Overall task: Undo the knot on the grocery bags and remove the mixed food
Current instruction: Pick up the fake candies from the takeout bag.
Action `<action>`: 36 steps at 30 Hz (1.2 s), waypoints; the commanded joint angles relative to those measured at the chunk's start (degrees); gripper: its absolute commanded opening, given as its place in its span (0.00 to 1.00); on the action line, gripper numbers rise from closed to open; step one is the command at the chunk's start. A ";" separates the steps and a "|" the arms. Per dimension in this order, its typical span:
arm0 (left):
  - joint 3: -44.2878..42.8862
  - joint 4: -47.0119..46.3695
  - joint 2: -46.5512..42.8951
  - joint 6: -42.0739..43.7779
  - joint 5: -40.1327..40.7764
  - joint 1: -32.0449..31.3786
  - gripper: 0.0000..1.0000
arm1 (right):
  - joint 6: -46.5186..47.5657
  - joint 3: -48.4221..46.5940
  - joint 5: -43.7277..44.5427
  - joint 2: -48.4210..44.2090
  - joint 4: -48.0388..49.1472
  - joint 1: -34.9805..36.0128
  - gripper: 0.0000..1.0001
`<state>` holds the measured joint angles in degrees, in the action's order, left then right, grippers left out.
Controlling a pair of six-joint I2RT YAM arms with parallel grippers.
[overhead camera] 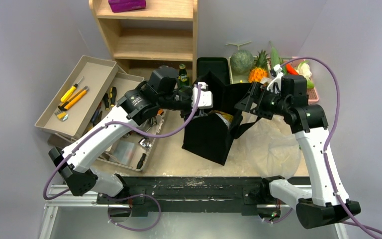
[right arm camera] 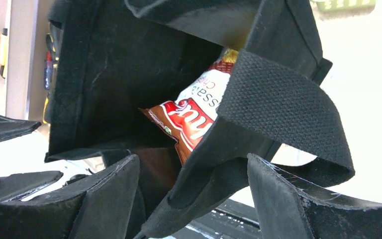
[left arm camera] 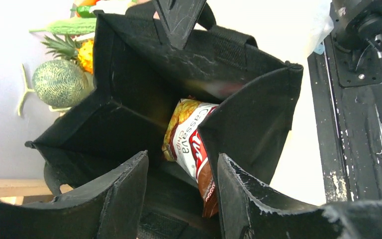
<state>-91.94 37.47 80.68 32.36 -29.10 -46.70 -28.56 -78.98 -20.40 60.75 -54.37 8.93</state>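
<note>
The left tool (left arm camera: 183,158) has its jaws apart at the open mouth of the black cloth bag (left arm camera: 129,89), with the chip packet (left arm camera: 189,139) lying inside just beyond the gap. The right tool (right arm camera: 193,159) is likewise spread, a fold of the bag's rim rising between its jaws and the packet just past it. The bag stands on the desk (overhead camera: 179,157) between both arms, the see-through plastic bag (overhead camera: 273,144) crumpled beside it.
</note>
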 commanded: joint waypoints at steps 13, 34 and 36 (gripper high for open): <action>4.46 4.58 -2.22 3.63 5.30 -0.05 0.49 | 1.74 5.78 -0.12 8.03 0.79 0.17 0.22; 3.74 -11.66 -7.58 -8.48 -9.90 3.32 0.47 | 32.97 -34.37 -12.27 16.91 -18.07 0.41 0.00; 3.99 -11.02 -6.27 -4.48 -6.81 0.37 0.50 | 32.41 -36.18 -13.23 17.44 -19.32 0.82 0.00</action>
<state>-87.02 30.94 71.85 26.11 -40.60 -42.89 2.83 -106.91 -25.28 79.85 -76.44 9.32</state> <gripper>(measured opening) 0.475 0.006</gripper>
